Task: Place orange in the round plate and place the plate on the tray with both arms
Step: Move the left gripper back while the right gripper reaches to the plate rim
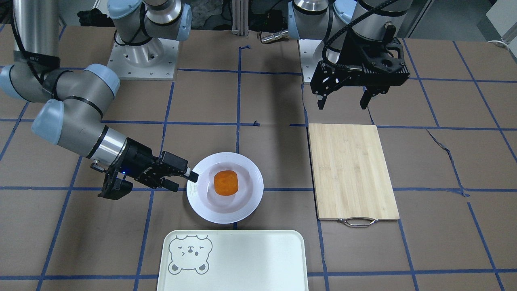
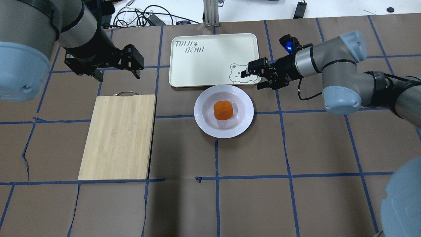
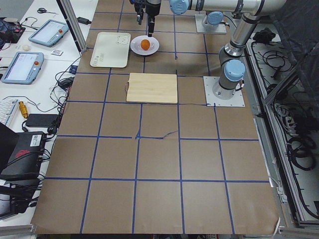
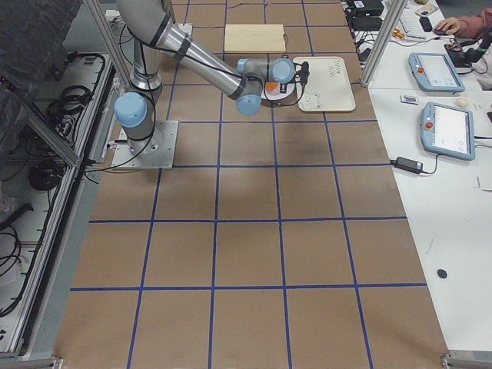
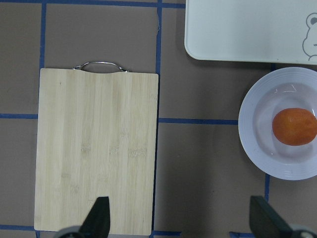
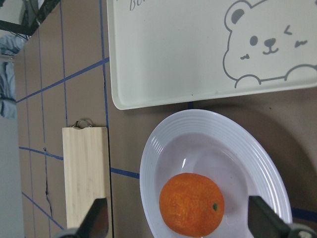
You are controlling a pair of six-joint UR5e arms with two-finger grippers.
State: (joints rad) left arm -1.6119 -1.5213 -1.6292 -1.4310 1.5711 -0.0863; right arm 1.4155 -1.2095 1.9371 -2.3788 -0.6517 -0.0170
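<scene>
The orange (image 1: 225, 182) lies in the sunken centre of the round plate (image 1: 249, 203), which rests on the table just short of the tray (image 1: 250, 258). My right gripper (image 1: 184, 181) is open at the plate's rim on the robot's right side. One fingertip overlaps the rim edge in the front view, but it does not touch. In the overhead view the right gripper (image 2: 253, 80) overlaps the tray (image 2: 210, 62) corner. My left gripper (image 2: 118, 75) hangs open and empty, well away from the orange (image 2: 223, 110).
A bamboo cutting board (image 2: 118, 135) with a metal handle lies flat on the robot's left side, below the left gripper. Brown paper with blue tape lines covers the table. Cables and a metal post stand beyond the tray's far edge.
</scene>
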